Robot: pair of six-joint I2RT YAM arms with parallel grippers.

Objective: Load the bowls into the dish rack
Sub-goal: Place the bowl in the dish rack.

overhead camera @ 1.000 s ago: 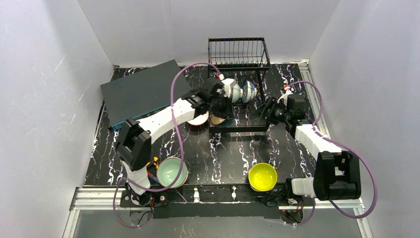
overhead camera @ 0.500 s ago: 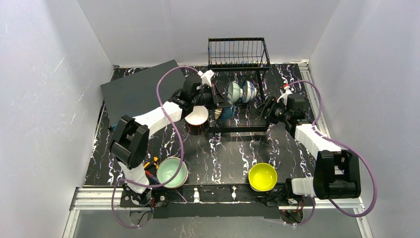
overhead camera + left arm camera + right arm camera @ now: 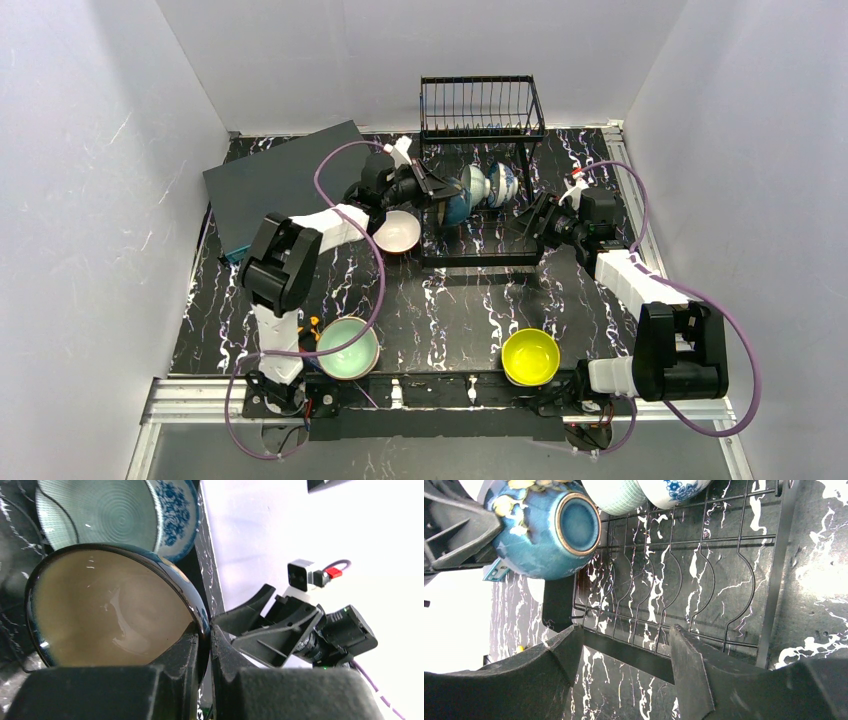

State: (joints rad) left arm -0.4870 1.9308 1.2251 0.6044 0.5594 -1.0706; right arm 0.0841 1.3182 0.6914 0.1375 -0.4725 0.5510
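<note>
six bowls in sight from where i stand, one dish rack (image 3: 480,260), two arms and one flat dark grey box (image 3: 285,185) at about 10 o'clock on the table (image 3: 440,310).

three of the bowls are at the rack. the pale ribbed bowl (image 3: 475,185) and the blue-and-white bowl (image 3: 503,183) stand on edge side by side in the wire slots, toward the 12 o'clock end of the base. the third, the dark blue bowl (image 3: 115,615), is held on its side just at 9 o'clock of the ribbed one. i cannot tell whether they touch. the left claw (image 3: 204,630) is clamped on its rim, one finger inside the tan hollow and one outside.

the right claw (image 3: 621,640) hangs at the rack's 3 o'clock side with its two fingers spread apart and nothing between them. bare slot wires show below it.

the other three bowls are out on the table. the white bowl (image 3: 398,232) sits upright just beside the rack's 9 o'clock edge. the mint-green bowl (image 3: 347,347) is down at 7 o'clock by the left arm's base. the yellow bowl (image 3: 530,356) is at 5 o'clock by the right arm's base, well apart from the rack.
</note>
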